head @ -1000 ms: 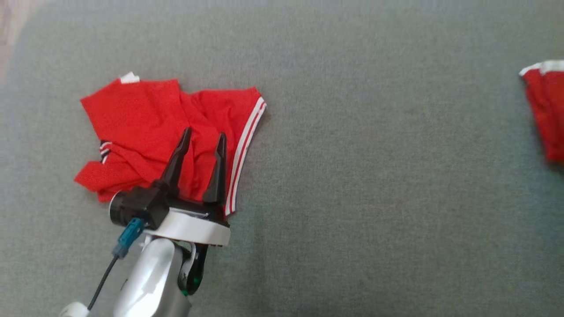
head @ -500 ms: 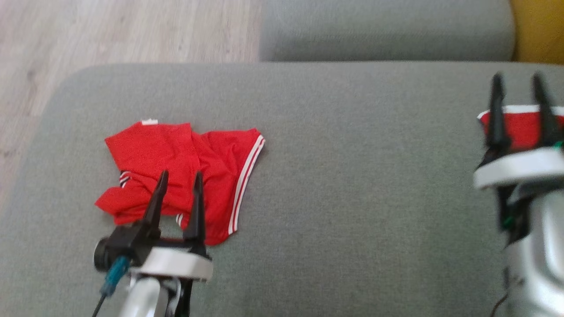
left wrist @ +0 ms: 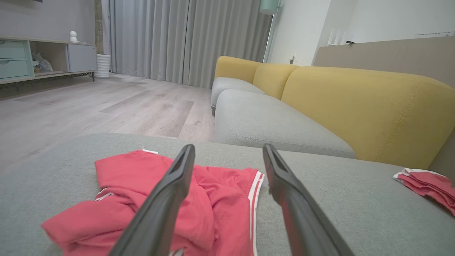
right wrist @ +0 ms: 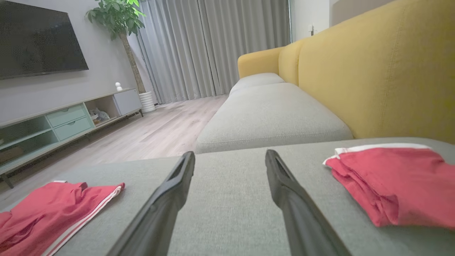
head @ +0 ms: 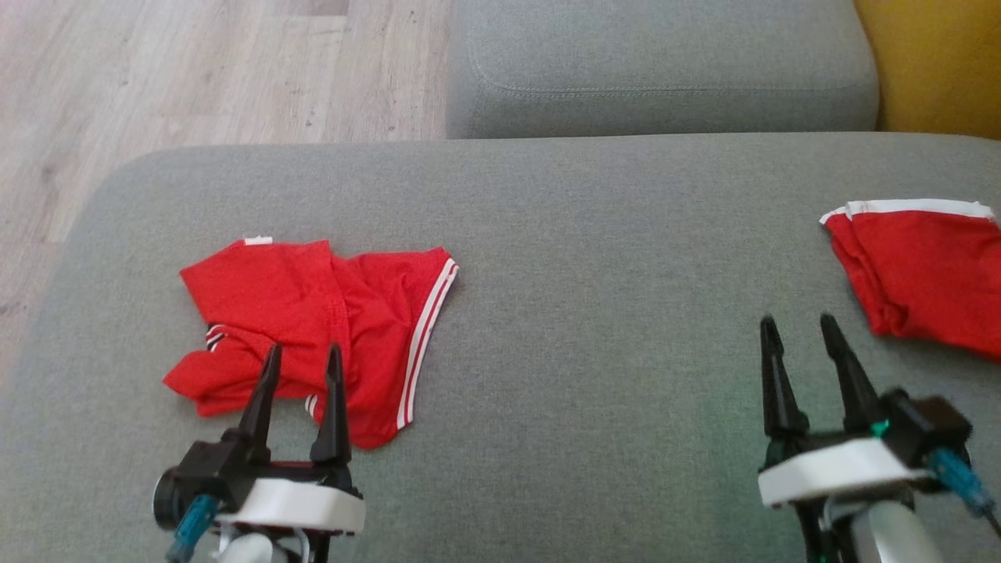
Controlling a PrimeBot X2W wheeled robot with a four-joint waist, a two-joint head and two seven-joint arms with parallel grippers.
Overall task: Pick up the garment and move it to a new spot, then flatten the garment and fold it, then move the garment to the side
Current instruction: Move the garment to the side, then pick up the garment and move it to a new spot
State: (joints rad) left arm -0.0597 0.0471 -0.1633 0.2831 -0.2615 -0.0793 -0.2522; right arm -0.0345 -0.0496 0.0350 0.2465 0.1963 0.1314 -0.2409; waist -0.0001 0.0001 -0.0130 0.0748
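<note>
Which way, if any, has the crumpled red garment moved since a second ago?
No. The crumpled garment lies equally near the grey cushion's left end, folds unchanged; only the view has shifted.

Seat cushion [head: 594,328]: mid grey, fine woven fleck.
Crumpled garment [head: 297,313], on the cushion's left part: bright red, white stripes along the side hem, small white tab at its far edge.
Folded garment [head: 923,274], at the cushion's right edge: same red, white band along the top.
Beyond the cushion: floor [head: 195,70] pale grey-beige wood grain; sofa back [head: 938,70] mustard yellow.
Left gripper [head: 304,349] and right gripper [head: 798,322]: black fingers, white wrist collar, teal connector.
</note>
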